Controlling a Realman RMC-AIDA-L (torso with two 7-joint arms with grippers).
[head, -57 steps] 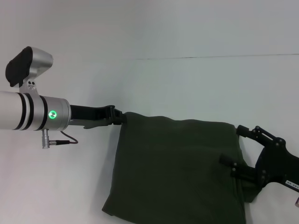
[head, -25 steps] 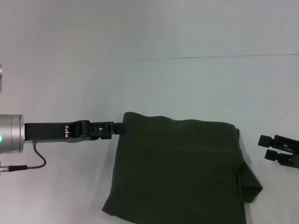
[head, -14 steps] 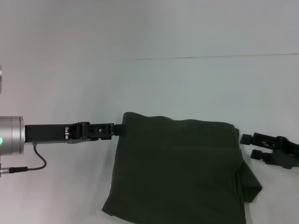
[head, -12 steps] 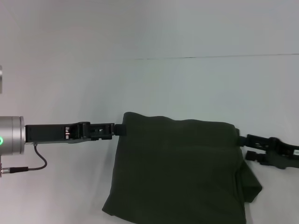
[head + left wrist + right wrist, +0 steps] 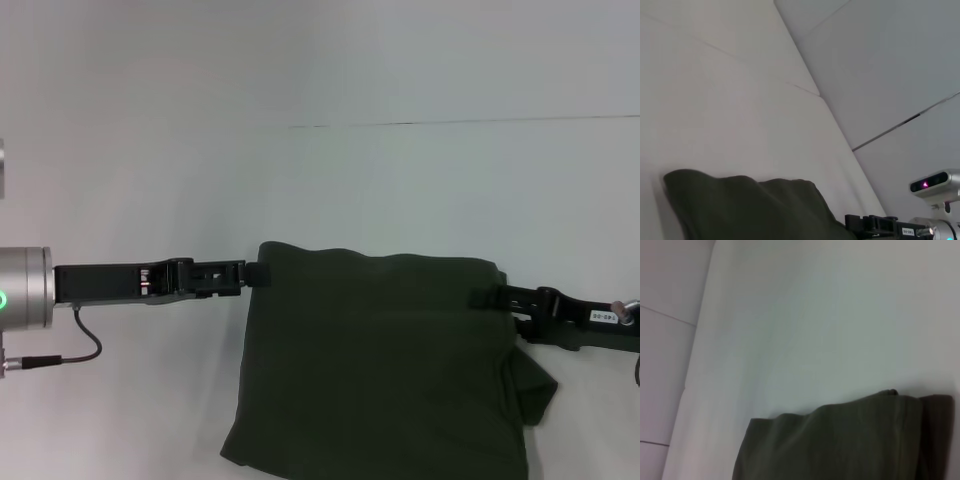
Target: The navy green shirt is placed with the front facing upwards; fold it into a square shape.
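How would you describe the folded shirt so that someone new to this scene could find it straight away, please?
On the pale table, look to the near middle, between the two dark arms reaching in from either side. The navy green shirt lies there as a dark olive, roughly square bundle, with the left hand at one far corner and the right hand at the other. It is the only cloth there.

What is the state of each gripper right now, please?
Left gripper: at the far left corner of the folded dark olive-green cotton shirt; cannot be told.
Right gripper: at the shirt's far right corner; open.
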